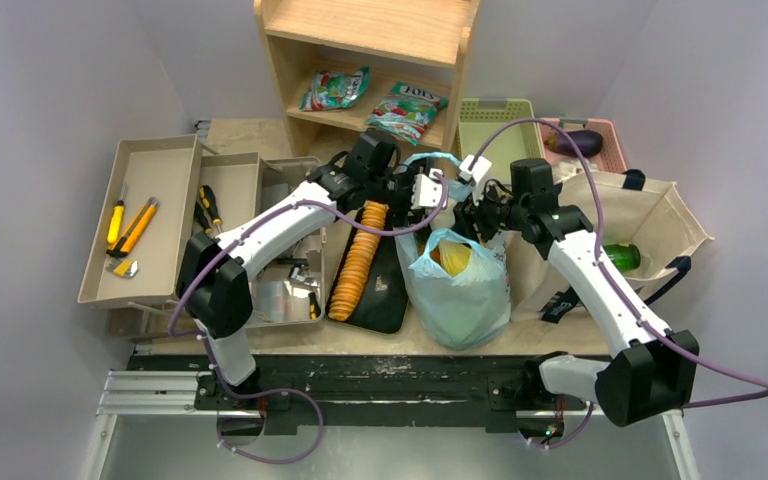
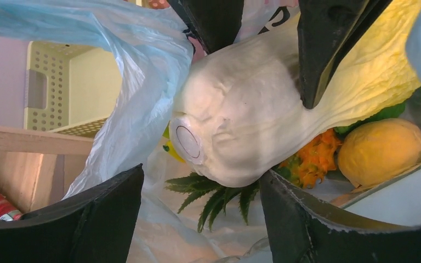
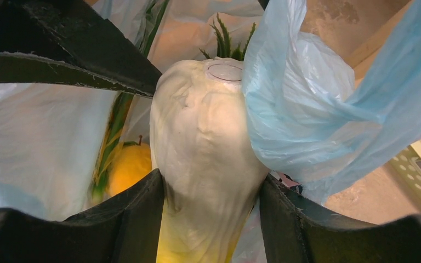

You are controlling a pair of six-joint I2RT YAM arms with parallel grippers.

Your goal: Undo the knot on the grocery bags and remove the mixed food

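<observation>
Grocery bags: the blue one is unknotted and a cabbage is in hand, but most of the food is yet to come out.
At right on the worktop [image 1: 300,335] lies the canvas tote [image 1: 660,215] with a green bottle [image 1: 622,257] inside; beside it stands the blue plastic bag [image 1: 460,295], mouth open. Over that mouth the right tool [image 3: 211,181] is clamped on the pale cabbage [image 3: 208,142], while the left tool [image 2: 202,174] is spread wide, gripping nothing. Below lie pineapple leaves [image 2: 214,200] and a yellow fruit [image 2: 381,150].

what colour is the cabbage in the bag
The cabbage is creamy white, yellowing toward its leaves; clearest in left wrist view.
</observation>
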